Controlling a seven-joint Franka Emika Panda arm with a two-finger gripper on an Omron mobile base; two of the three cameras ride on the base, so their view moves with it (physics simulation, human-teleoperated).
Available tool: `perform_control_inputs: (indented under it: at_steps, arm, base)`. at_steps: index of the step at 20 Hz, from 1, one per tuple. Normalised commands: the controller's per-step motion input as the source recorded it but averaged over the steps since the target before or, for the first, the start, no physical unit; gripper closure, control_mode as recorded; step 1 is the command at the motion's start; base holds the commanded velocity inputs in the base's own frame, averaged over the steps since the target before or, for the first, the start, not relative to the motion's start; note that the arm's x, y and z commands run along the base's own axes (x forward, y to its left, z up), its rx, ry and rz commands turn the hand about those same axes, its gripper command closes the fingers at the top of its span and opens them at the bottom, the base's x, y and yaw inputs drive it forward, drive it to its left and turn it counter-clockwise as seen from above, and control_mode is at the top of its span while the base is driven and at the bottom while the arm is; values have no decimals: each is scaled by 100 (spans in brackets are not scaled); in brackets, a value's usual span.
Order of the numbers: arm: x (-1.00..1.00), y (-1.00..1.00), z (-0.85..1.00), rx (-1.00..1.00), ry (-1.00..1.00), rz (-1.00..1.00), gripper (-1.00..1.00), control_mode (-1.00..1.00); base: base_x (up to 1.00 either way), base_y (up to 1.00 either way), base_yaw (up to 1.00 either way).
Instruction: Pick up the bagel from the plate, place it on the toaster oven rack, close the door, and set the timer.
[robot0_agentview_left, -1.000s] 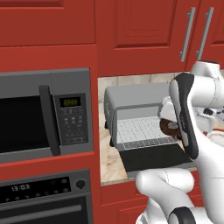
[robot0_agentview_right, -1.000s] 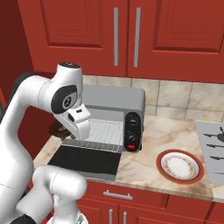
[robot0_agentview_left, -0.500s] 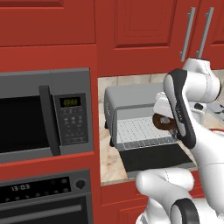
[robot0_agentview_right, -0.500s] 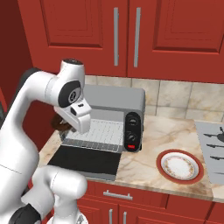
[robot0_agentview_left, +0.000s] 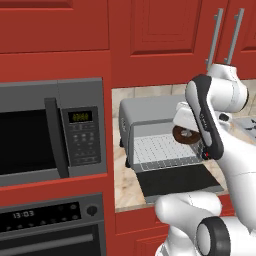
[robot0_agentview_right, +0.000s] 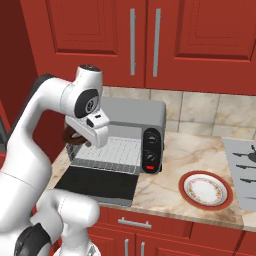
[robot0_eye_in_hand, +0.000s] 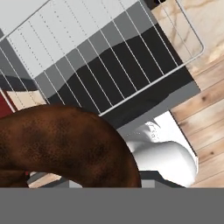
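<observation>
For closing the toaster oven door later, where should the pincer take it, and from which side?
By the front edge of the door, from underneath or the front: it lies folded down flat, hinged at the oven, so lifting the far edge swings it shut. The handle bar isn't discernible.

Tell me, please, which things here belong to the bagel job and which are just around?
Job: bagel, held in the pincer; rack; open door; toaster oven; plate.
Around: microwave; wall oven; cupboards.
</observation>
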Motion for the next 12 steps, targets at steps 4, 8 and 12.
perform_control_inputs:
  at_steps: [4, 8, 12]
  arm:
    - [18, 0, -1, 0, 0, -3, 100, -100]
    - [21, 0, -6, 0, 0, -9, 100, -100]
    - [14, 0, -14, 0, 0, -13, 100, -100]
  base:
    - [0, 0, 0]
    - [0, 0, 0]
    - [0, 0, 0]
